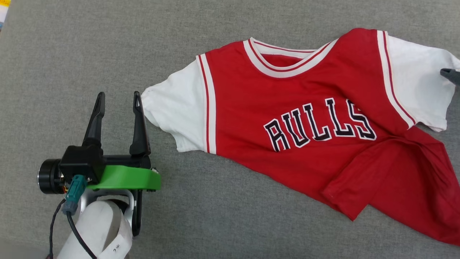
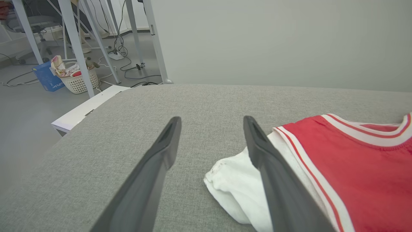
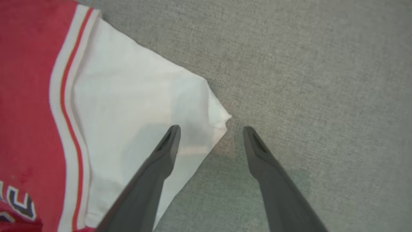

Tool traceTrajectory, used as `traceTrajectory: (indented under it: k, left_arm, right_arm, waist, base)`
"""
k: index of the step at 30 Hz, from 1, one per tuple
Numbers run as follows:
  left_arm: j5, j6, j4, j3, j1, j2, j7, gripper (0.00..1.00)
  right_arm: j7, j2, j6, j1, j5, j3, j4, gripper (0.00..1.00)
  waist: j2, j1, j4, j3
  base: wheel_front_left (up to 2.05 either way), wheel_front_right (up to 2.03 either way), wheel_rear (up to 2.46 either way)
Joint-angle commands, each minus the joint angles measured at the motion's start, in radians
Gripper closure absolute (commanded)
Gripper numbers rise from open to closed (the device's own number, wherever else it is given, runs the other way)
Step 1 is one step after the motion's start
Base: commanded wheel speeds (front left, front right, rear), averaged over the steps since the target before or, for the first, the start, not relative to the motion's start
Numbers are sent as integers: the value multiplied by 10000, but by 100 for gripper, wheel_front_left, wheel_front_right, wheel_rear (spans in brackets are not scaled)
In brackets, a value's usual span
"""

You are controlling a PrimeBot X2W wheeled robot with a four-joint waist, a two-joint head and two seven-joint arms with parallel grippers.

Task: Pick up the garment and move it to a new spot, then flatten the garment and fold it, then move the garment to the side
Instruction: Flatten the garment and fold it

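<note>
The garment (image 1: 309, 118) lies front up on the grey cloth surface, a red jersey with white sleeves, striped collar and black-and-white letters; its lower part is rumpled and folded over at the right. My left gripper (image 1: 118, 95) stands open just left of the left white sleeve (image 1: 176, 108), holding nothing; the left wrist view shows that sleeve (image 2: 231, 187) beside and under the right finger (image 2: 273, 180). My right gripper (image 3: 210, 129) hangs open over the tip of the other white sleeve (image 3: 135, 96), one finger over the cloth, one over bare surface. One right fingertip (image 1: 451, 75) shows at the head view's right edge.
The grey padded surface (image 1: 230, 216) stretches wide on all sides of the shirt. In the left wrist view its far-left edge drops to a floor with table legs (image 2: 75, 45), a white basket (image 2: 79, 80), a blue box (image 2: 48, 77) and cables.
</note>
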Motion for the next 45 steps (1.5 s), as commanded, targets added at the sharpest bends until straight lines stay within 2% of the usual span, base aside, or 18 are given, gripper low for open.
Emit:
traceTrajectory:
  k: [1, 11, 12, 13, 14, 20, 24, 28, 29, 36, 40, 41, 45]
  left_arm:
    - [169, -132, 39, 157, -127, -158, -56, 0]
    - [829, -913, 347, 948, -93, -878, -57, 0]
    - [875, -975, 388, 1012, -93, -926, -57, 0]
    - [936, -1044, 444, 1096, -86, -973, -57, 0]
    - [983, -1099, 498, 1161, -75, -1005, -57, 0]
    - [1191, -1548, 859, 1573, -31, -1030, -57, 0]
    - [1118, -1935, 1178, 1835, -116, -840, -57, 0]
    - [1191, -2254, 1532, 1897, -406, -368, -13, 0]
    - [1216, -2533, 1700, 1913, -895, 60, 221, 0]
    - [976, -3232, 1471, 1862, -2412, 866, 1161, 0]
    - [671, -3578, 1498, 1428, -3326, 1216, 2324, 0]
    - [-38, -3746, 1784, 1050, -4009, 1415, 3555, 0]
    - [-828, -3824, 2320, 140, -4791, 1941, 5604, 0]
  right_arm:
    - [-124, 50, -7, -89, -123, 162, 210, 0]
    - [-721, 158, -7, 529, 386, 1368, 885, 0]
    - [-808, 159, -7, 533, 457, 1442, 897, 3]
    - [-981, 159, -7, 508, 554, 1497, 885, 43]
    - [-1168, 153, -7, 473, 626, 1516, 866, 100]
    - [-2882, -142, -7, 218, 863, 1699, 380, 100]
    - [-3917, -717, -7, 387, 981, 1875, -172, 100]
    - [-4652, -1299, -7, 921, 1329, 1809, -808, 100]
    - [-4953, -1673, -7, 1522, 1492, 1742, -1276, 100]
    - [-5432, -1821, -7, 2858, 1615, 1216, -1827, 100]
    - [-5595, -1688, -7, 3498, 1547, 807, -1974, 100]
    - [-5589, -1621, -7, 3843, 1446, 554, -2115, 100]
    - [-5490, -1483, -7, 4124, 1262, 259, -2338, 100]
  waist:
    - [0, 0, 250, 376]
    - [0, 0, 200, 521]
    - [0, 0, 182, 494]
    - [0, 0, 146, 448]
    - [0, 0, 116, 392]
    - [0, 0, -110, -249]
    - [0, 0, -257, -824]
    - [0, 0, -477, -1289]
    - [0, 0, -682, -1538]
    - [0, 0, -1117, -1828]
    - [0, 0, -1307, -1875]
    - [0, 0, -1437, -1855]
    - [0, 0, -1606, -1732]
  base:
    - [0, 0, 0]
    - [0, 0, 0]
    - [0, 0, 0]
    - [0, 0, 0]
    - [0, 0, 0]
    - [0, 0, 0]
    - [0, 0, 0]
    - [0, 0, 0]
    - [0, 0, 0]
    - [0, 0, 0]
    - [0, 0, 0]
    - [0, 0, 0]
    - [0, 0, 0]
